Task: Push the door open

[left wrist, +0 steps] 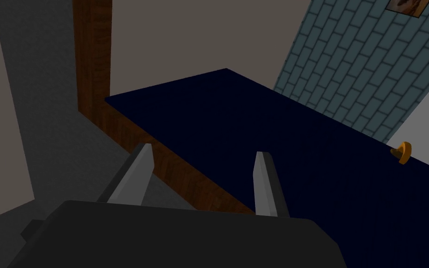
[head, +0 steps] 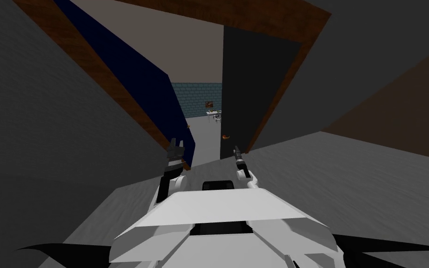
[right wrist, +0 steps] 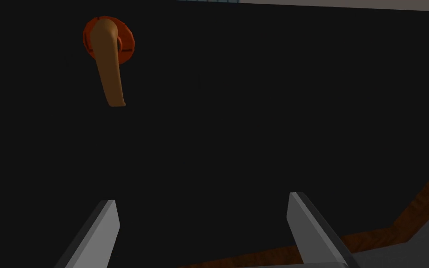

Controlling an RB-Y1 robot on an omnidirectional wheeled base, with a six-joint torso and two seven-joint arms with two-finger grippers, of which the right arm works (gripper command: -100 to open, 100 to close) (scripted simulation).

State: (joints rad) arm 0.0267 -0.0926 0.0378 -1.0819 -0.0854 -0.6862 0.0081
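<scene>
A double door stands in a brown frame (head: 116,88). Its dark blue left leaf (head: 157,93) is swung away into the room beyond and carries an orange handle (head: 188,125). The black right leaf (head: 251,88) stands nearly square to me, with an orange lever handle (head: 226,137) near its free edge. My left gripper (head: 176,142) is open, close to the blue leaf (left wrist: 264,135) by the frame's post (left wrist: 92,70), well short of that handle (left wrist: 403,152). My right gripper (head: 237,150) is open and faces the black leaf (right wrist: 255,116), with the lever (right wrist: 109,65) off to one side beyond its fingertips.
Between the two leaves a gap opens onto a room with a grey floor and a teal tiled wall (head: 197,97). A picture (head: 209,104) hangs there above a white table (head: 213,113). Dark grey walls flank the frame on both sides.
</scene>
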